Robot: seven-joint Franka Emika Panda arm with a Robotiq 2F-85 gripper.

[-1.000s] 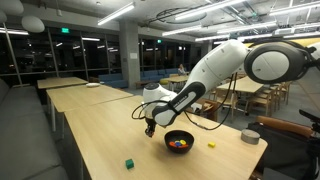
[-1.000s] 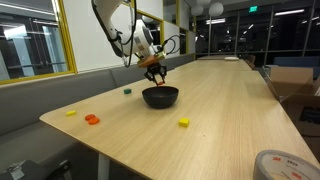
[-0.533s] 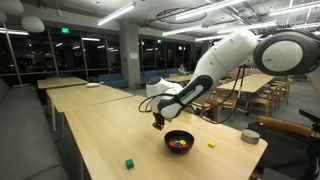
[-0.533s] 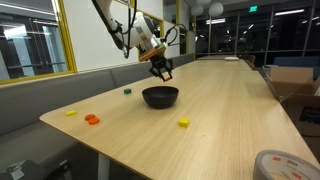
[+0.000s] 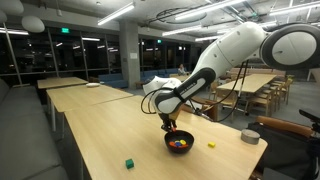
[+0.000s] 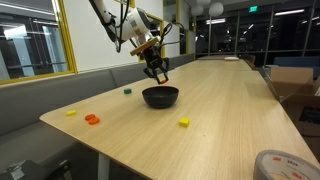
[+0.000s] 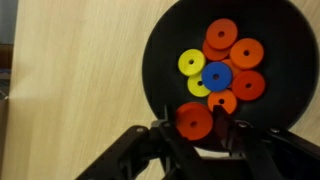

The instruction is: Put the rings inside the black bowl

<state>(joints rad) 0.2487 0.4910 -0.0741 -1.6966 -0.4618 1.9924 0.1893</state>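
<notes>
**Exterior view, bowl seen from the arm side.** The gripper (image 5: pixel 168 124) points down and hangs just above the far rim of the bowl (image 5: pixel 179 142). The bowl stands upright on the table (image 5: pixel 95 140). Rings (image 5: pixel 179 144) show inside it as orange and blue spots. A green cube (image 5: pixel 128 163) lies apart from the bowl on 1 side. A yellow piece (image 5: pixel 211 145) and a grey roll of tape (image 5: pixel 249 136) lie on the other side. The jaw state cannot be read at this size.

**Exterior view, table seen lengthwise.** The gripper (image 6: pixel 157 72) hangs above the bowl (image 6: pixel 160 96) and does not touch it. 2 orange pieces (image 6: pixel 91 119) and 1 yellow piece (image 6: pixel 70 113) lie flat on the table (image 6: pixel 210 140), well apart from the bowl. A yellow block (image 6: pixel 183 122) lies nearer the camera, and the green cube (image 6: pixel 127 90) lies beyond the bowl.

**Wrist view.** The jaws are drawn in and pinch 1 orange ring (image 7: pixel 195 121) by opposite edges. The gripper (image 7: pixel 195 130) holds it over the bowl (image 7: pixel 160 60), at the rim nearest the camera. Its flat face points at the camera. It is round, so it has no long axis.

The rings (image 7: pixel 216 76) in the bowl lie flat, faces up, in 1 overlapping cluster: 1 blue in the middle, 2 yellow beside it, and several orange around them.
</notes>
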